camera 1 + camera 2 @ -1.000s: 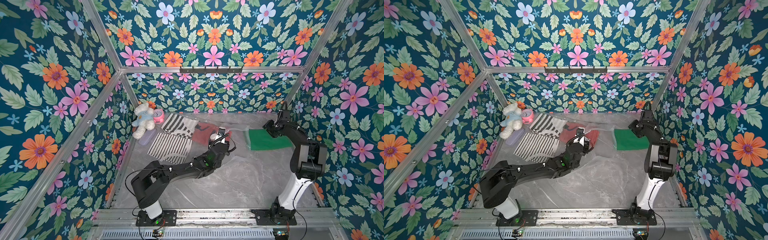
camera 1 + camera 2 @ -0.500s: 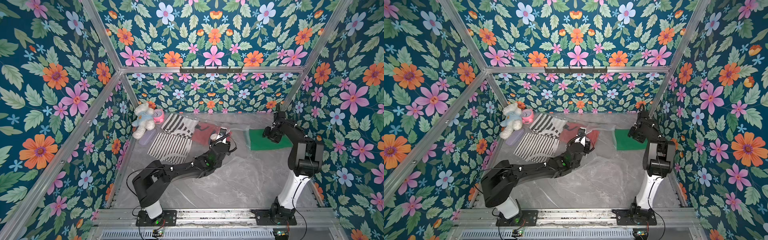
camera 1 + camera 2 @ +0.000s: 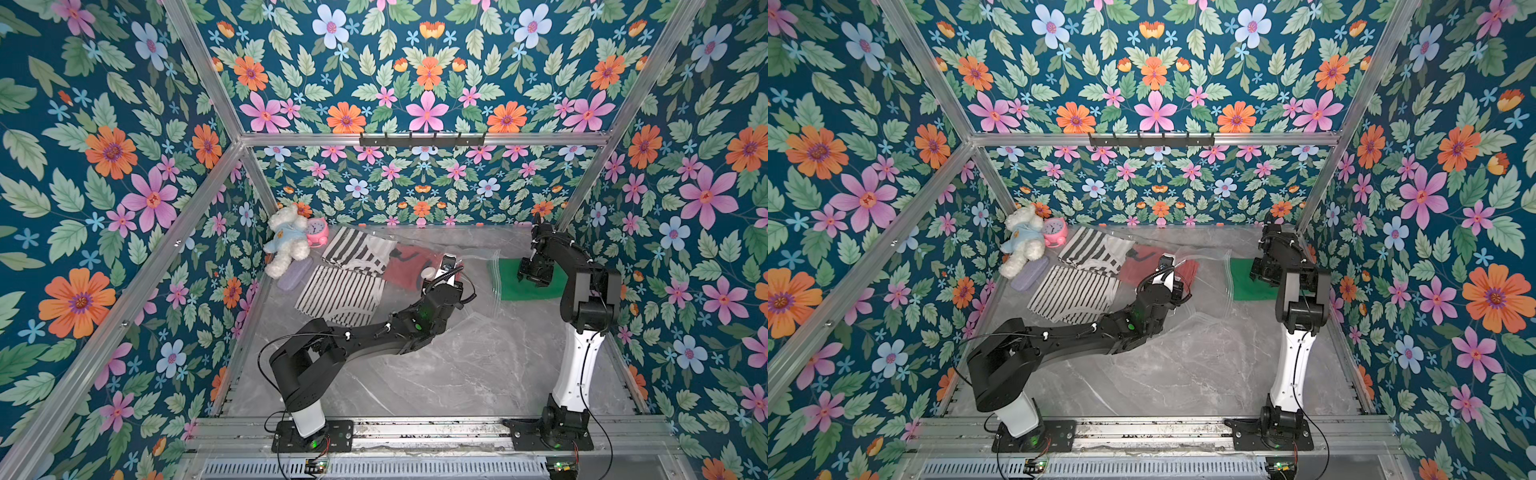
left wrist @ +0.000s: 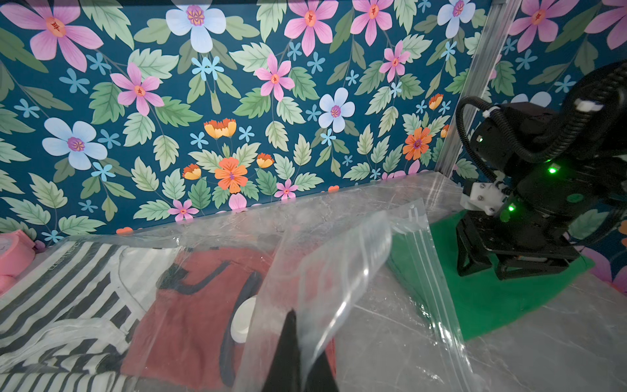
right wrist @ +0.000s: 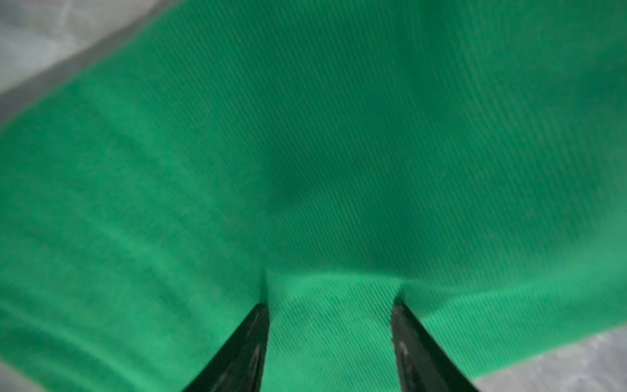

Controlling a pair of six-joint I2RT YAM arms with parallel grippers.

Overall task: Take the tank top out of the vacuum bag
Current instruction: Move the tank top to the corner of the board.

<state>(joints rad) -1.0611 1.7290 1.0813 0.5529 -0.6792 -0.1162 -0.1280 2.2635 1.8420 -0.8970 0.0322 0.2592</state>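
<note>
- The vacuum bag [image 4: 356, 258] lies flat at the rear of the tabletop [image 3: 457, 374], with its far edge close along the back wall. Its zip-seal strip [image 4: 432, 271] faces the right arm.
- From the bag forward to the arm bases, the tabletop is bare grey marble-pattern surface. Floral walls close it in at the back and both sides.
- Left gripper [image 4: 293, 325]: the jaws are clenched on a fold of the bag's film, which rises off the tabletop as a curling flap just beside the round white valve cap [image 4: 242, 320].
- Right gripper [image 5: 330, 305]: the jaws are released and stand apart. Both tips press down on the green garment [image 3: 523, 291], with a band of cloth between them.
- The green garment lies against the zip-seal strip, mostly outside the bag. One edge shows through the film; whether it is inside or beneath the bag cannot be told.
- In both top views the left arm covers the bag's near edge, and the right wrist body hides its own jaws. The right wrist view is blurred and cuts off the garment's outline.
- The film is clear, glossy and creased, and the green cloth is finely ribbed. A red garment [image 4: 190, 305] with dark trim and striped garments [image 3: 340, 291] lie flat inside the bag.
- A teddy bear [image 3: 286, 241], a pink alarm clock [image 3: 318, 230] and a pale purple case [image 3: 294, 274] occupy the rear left corner.
</note>
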